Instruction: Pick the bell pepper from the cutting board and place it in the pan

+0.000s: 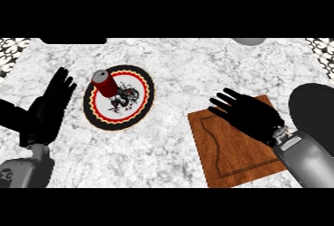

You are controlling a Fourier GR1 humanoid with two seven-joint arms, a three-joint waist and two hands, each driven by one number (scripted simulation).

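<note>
The wooden cutting board lies at the right of the marble counter. My right hand hovers over the board's far half, palm down, with its fingers spread and pointing up-left. No bell pepper shows anywhere; the hand may be covering it. The dark pan sits at the right edge, just right of that hand and partly cut off. My left hand rests open at the left edge, fingers up.
A round patterned plate lies left of centre with a red can standing on its far left part. A black object and a grey object show at the counter's far edge.
</note>
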